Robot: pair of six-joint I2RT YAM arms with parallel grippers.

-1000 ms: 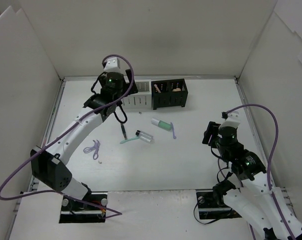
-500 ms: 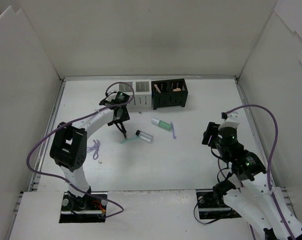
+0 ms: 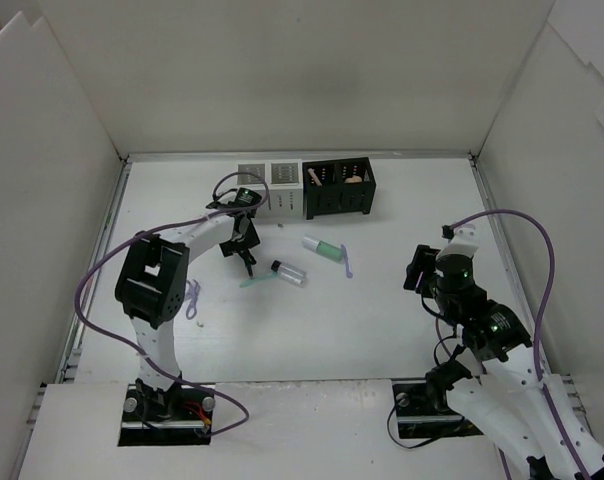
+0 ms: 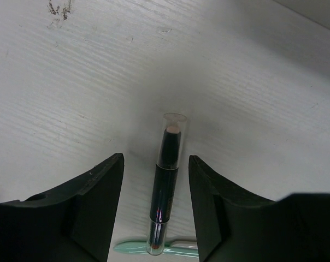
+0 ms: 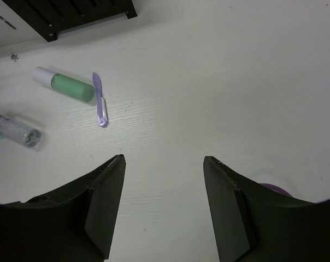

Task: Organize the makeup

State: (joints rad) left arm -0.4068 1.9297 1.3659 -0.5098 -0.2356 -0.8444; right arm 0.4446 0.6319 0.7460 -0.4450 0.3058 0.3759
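The big white surface (image 3: 402, 210) holds two boxes with slots, touching side by side at the far wall. The black box (image 3: 339, 200) sits past the left gripper (image 4: 155, 159) and a bit to its right. Two peach things (image 3: 355, 179) poke out of its top, but they are too small to say what they are. The white box (image 3: 273, 186) is right past that gripper, and the arm covers its left part. I cannot tell what is inside it. The left gripper is low over the surface, and its fingers (image 4: 96, 199) are part way open. A black stick (image 4: 166, 180) with a clear cap lies between them, with a little gap on each side, so nothing is gripped. The near end of this stick crosses a mint stick (image 4: 133, 248), which the right finger partly hides in the left wrist view. The right gripper (image 5: 163, 161) is open and has hold of nothing. Ahead of it and to its left lie a green tube (image 5: 71, 86), a clear vial (image 5: 16, 130) that the picture edge cuts off, and a thin purple stick (image 5: 100, 102) just beside the tube. A small purple loop (image 3: 187, 297) lies near the left arm, and it is hard to make out.
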